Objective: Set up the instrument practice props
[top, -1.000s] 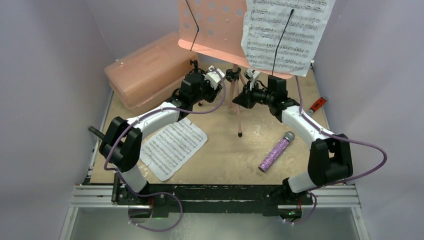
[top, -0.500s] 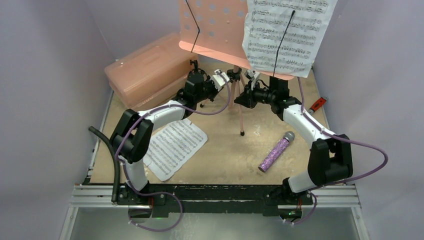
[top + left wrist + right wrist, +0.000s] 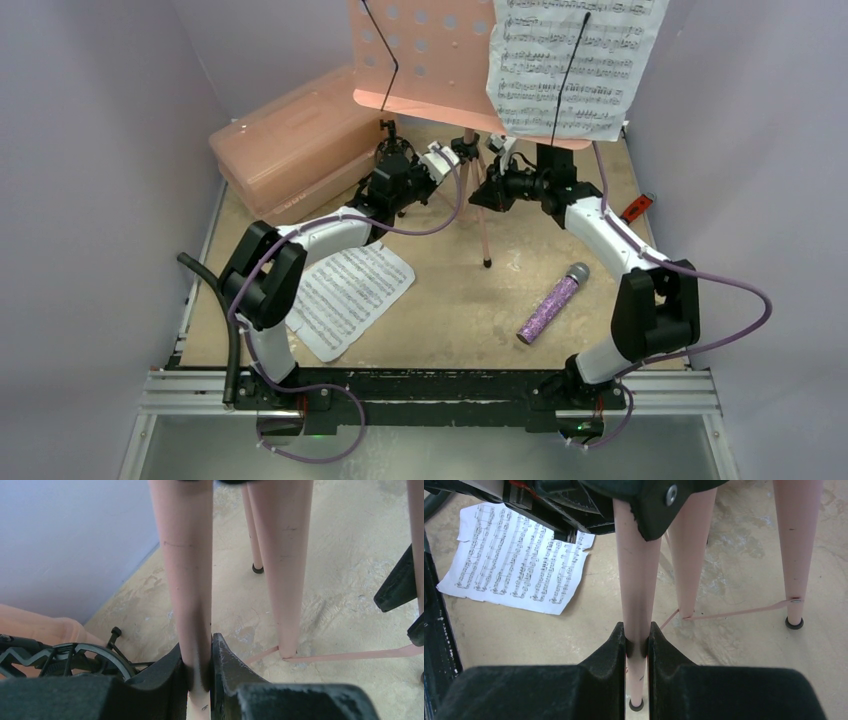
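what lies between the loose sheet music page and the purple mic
Bare tabletop only, between page and mic, in the top view; the pink stand's near leg ends just behind.

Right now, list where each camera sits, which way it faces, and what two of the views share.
Top external: above and behind the arm bases, looking down on the table; the left arm and right arm reach under the pink music stand.
Left wrist: on the left arm, low, facing right along the back wall; left gripper shut on a tripod leg.
Right wrist: on the right arm, low, facing left; right gripper shut on a second leg.
Shared: top external and right wrist both show the loose sheet-music page.
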`<action>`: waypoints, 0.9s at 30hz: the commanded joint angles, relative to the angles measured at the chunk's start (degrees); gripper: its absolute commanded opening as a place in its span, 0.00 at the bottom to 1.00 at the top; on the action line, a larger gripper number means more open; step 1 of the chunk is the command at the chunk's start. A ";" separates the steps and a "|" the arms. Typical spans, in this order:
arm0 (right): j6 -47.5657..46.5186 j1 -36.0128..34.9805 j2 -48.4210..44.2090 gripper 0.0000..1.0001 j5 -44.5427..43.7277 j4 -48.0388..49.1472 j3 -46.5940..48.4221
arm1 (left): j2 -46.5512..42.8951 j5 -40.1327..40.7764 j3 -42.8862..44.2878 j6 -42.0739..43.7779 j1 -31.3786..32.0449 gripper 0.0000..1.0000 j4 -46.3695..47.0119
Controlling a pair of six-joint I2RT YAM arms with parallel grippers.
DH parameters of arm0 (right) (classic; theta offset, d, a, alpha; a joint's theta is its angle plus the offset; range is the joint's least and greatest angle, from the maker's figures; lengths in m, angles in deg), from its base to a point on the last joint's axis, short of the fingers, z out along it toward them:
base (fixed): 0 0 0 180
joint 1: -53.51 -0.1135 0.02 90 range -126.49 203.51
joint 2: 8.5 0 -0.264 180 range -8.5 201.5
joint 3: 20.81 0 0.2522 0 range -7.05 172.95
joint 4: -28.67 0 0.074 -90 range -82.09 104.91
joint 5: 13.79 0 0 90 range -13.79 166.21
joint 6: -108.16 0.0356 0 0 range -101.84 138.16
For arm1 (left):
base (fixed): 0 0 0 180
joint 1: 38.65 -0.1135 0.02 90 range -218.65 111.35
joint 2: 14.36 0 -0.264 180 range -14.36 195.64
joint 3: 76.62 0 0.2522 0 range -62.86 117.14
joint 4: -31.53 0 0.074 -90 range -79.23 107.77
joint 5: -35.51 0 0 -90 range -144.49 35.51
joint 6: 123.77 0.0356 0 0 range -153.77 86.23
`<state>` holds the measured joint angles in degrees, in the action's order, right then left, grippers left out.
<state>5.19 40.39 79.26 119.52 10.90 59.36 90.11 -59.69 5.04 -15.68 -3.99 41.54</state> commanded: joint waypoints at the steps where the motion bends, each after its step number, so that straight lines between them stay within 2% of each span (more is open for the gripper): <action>1: -0.41 1.87 -1.04 0.00 -2.53 0.86 4.00 | -2.35 5.63 -1.36 0.58 -1.73 0.00 -1.25; 5: -0.64 1.83 -1.97 0.00 -2.22 1.31 3.37 | -2.41 5.45 -0.99 0.28 -1.74 0.00 -1.42; 6: -0.57 1.86 -2.36 0.03 -1.89 1.77 3.10 | -2.42 5.45 -0.82 0.40 -1.69 0.00 -1.69; 8: -0.33 1.80 -3.03 0.21 -1.27 2.15 2.65 | -2.56 3.70 -0.15 0.89 -1.72 0.05 -2.82; 9: -0.12 1.85 -3.41 0.31 -1.27 2.27 2.36 | -2.64 3.11 0.31 0.83 -1.72 0.09 -3.50; 11: 0.59 1.87 -4.31 0.46 -1.32 3.12 1.38 | -2.88 2.34 0.58 0.38 -1.73 0.20 -4.12; 14: 1.57 1.84 -5.57 0.59 -1.87 3.83 -0.25 | -3.91 1.31 0.66 -1.39 -1.70 0.31 -3.57; 17: 1.89 1.82 -6.55 0.66 -3.05 5.43 -1.40 | -6.02 -0.64 0.74 -3.57 -1.76 0.66 -3.15; 22: 3.77 1.82 -8.97 0.75 -3.67 7.16 -4.89 | -10.42 -2.08 -1.07 -6.84 -1.74 0.78 -3.60; 27: 6.62 1.81 -13.70 0.82 -4.48 9.10 -10.13 | -19.11 -0.95 -7.97 -9.50 -1.70 0.84 -4.84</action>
<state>8.93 42.29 70.08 116.05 16.65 52.50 79.07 -60.45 1.87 -21.32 -5.63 36.51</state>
